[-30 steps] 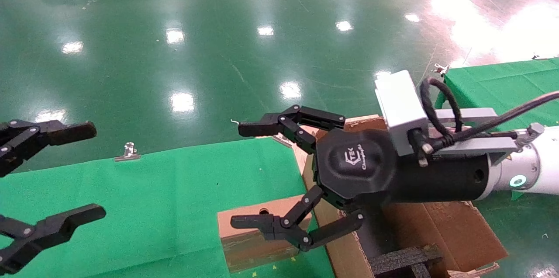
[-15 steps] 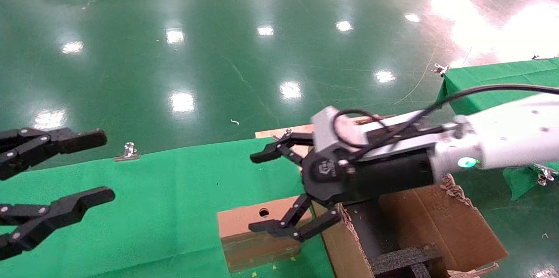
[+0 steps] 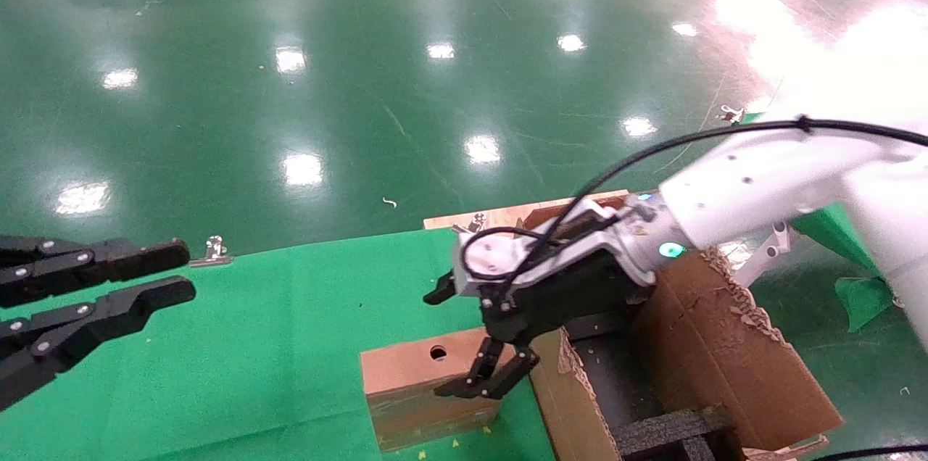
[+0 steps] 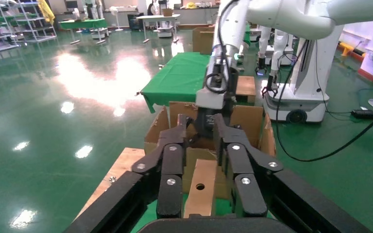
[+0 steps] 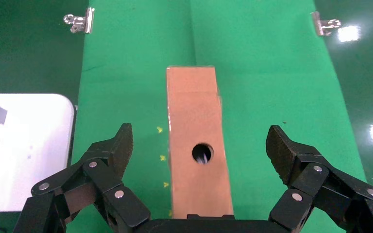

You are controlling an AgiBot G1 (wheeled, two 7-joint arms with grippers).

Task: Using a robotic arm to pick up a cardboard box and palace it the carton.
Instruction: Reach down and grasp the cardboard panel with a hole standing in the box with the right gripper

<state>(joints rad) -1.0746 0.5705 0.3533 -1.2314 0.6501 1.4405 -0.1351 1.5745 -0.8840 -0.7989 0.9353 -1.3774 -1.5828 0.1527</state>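
Note:
The small brown cardboard box, with a round hole in its top, lies on the green cloth next to the carton. The robotic arm is my right arm. Its gripper hangs open just above the box, pointing down. In the right wrist view the fingers straddle the box with wide gaps on both sides, touching nothing. My left gripper hovers at the left over the cloth, empty, its fingers a narrow gap apart. From the left wrist the box shows between my left gripper's fingers.
The carton has ragged flaps and black foam blocks inside. Binder clips hold the green cloth at the table's far edge. A wooden board lies behind the carton. Shiny green floor lies beyond.
My right arm has swung down and turned, so its open gripper now points down over the box. My left gripper's fingers have drawn closer together.

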